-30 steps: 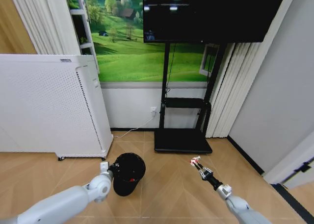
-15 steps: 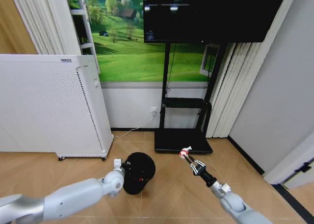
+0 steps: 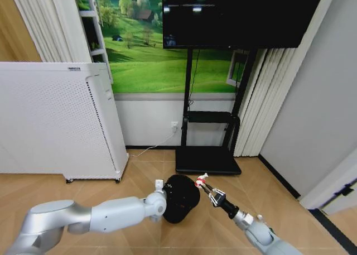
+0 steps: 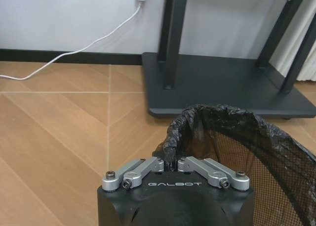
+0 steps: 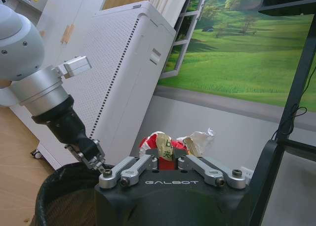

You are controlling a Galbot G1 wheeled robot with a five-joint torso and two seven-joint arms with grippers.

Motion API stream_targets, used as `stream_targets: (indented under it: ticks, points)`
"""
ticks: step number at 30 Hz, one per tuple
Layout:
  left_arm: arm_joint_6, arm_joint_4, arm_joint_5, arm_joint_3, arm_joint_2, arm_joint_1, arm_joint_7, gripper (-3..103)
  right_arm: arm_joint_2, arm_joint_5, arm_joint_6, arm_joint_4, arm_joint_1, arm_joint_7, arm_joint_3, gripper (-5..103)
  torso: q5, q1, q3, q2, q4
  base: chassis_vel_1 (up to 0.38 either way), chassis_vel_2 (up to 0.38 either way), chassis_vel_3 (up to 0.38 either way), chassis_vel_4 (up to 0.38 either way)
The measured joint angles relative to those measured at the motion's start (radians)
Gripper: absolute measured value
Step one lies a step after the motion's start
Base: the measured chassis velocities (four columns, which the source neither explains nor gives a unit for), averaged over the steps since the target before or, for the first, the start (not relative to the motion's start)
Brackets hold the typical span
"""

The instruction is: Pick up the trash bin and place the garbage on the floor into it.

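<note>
Both arms met over the herringbone floor [image 3: 83, 191] before the TV stand [image 3: 207, 160].

The left gripper [image 4: 170, 164] was clenched on the rim of the black mesh trash bin [image 3: 181, 198], pinching its bin liner [image 4: 217, 116]; the bin hung just in front of the stand's base, with what lay inside not discernible. The right gripper [image 5: 172, 160] was closed around a crumpled red-and-white wrapper [image 5: 170, 144], held beside the bin's rim on its right. A white perforated cabinet [image 3: 53, 121] stood to the left by the wall.
</note>
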State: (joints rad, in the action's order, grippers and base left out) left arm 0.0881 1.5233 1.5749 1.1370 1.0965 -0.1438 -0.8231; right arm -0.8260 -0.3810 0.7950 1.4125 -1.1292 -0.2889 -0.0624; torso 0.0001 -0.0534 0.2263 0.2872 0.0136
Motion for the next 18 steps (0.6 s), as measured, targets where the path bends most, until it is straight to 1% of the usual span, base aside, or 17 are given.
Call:
stream_targets:
  ticks: [2,6,9,10,12,14,15,16,17,18]
  points:
    - [0.000,-0.013,0.007,0.010,0.028,0.010,-0.002,7,0.000,0.015,0.000,-0.009,0.006,0.012,0.011,14,0.0000,0.000,0.000,0.000,0.0000,0.000,0.000,0.000,0.000]
    - [0.000,-0.024,0.012,0.017,0.043,0.016,-0.002,7,-0.003,0.020,0.000,-0.020,0.007,0.019,0.020,14,0.0000,0.000,0.000,0.000,0.0000,0.000,0.000,0.000,0.000]
    - [0.000,-0.053,0.016,0.020,0.073,0.017,0.001,7,-0.012,0.031,0.001,-0.026,0.012,0.029,0.033,14,0.0000,0.000,0.000,0.000,-0.0001,0.000,0.000,0.000,0.000]
    - [0.000,-0.053,0.016,0.020,0.073,0.017,0.001,7,-0.012,0.031,0.001,-0.026,0.012,0.029,0.033,14,0.0000,0.000,0.000,0.000,-0.0001,0.000,0.000,0.000,0.000]
    - [0.000,-0.072,0.019,0.020,0.103,0.017,0.004,7,-0.019,0.056,0.001,-0.033,0.024,0.060,0.042,14,-0.0001,0.000,0.000,0.000,-0.0001,0.000,0.000,0.000,0.000]
    - [0.000,-0.079,0.019,0.021,0.115,0.017,0.004,7,-0.022,0.065,0.001,-0.037,0.026,0.072,0.043,14,0.0000,0.000,0.000,0.000,-0.0001,0.000,0.000,0.000,0.000]
    - [0.000,-0.084,0.020,0.023,0.124,0.017,0.004,7,-0.024,0.070,0.001,-0.039,0.027,0.083,0.043,12,-0.0001,0.000,0.000,0.000,-0.0001,0.000,0.000,0.000,0.000]
    - [0.000,-0.088,0.021,0.024,0.132,0.017,0.004,7,-0.025,0.071,0.001,-0.041,0.028,0.092,0.044,16,0.0000,0.000,0.000,0.000,0.0000,0.000,0.000,0.000,0.000]
    - [0.000,-0.088,0.021,0.024,0.132,0.017,0.004,7,-0.025,0.071,0.001,-0.041,0.028,0.092,0.044,16,0.0000,0.000,0.000,0.000,0.0000,0.000,0.000,0.000,0.000]
    - [0.000,-0.095,0.024,0.025,0.147,0.016,0.003,7,-0.025,0.071,0.001,-0.042,0.027,0.102,0.044,22,-0.0001,0.000,0.000,0.000,0.0000,0.000,0.000,0.000,0.000]
